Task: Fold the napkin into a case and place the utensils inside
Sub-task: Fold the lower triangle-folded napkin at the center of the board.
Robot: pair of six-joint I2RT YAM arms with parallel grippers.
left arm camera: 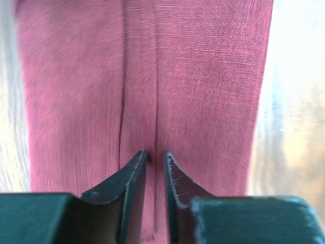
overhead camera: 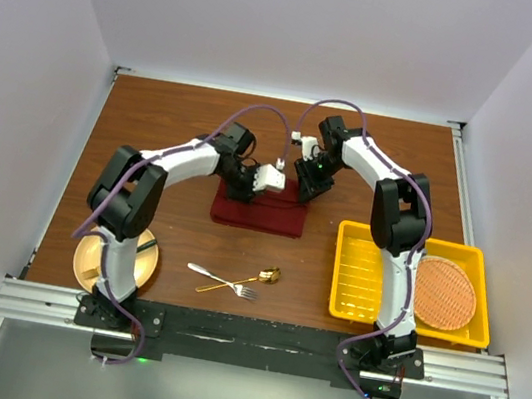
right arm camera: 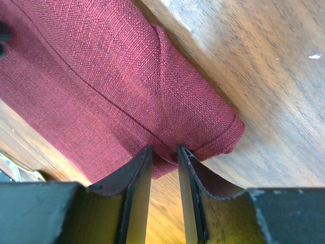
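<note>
Maroon woven napkin (overhead camera: 263, 217), folded to a flat rectangle, lies mid-frame on the wooden table (overhead camera: 157, 122). Left gripper (left arm camera: 155, 157) hangs over its centre crease, jaws slightly parted and released. Right gripper (right arm camera: 165, 150) straddles a puckered end fold, grip unclear.

No text, label, brand, number or sign can be read anywhere. None is made out on the napkin (overhead camera: 257, 213), the yellow tray (overhead camera: 355, 274) or the wooden table (overhead camera: 157, 122).

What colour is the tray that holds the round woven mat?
The tray is bright yellow. It shows best in the top external view.
</note>
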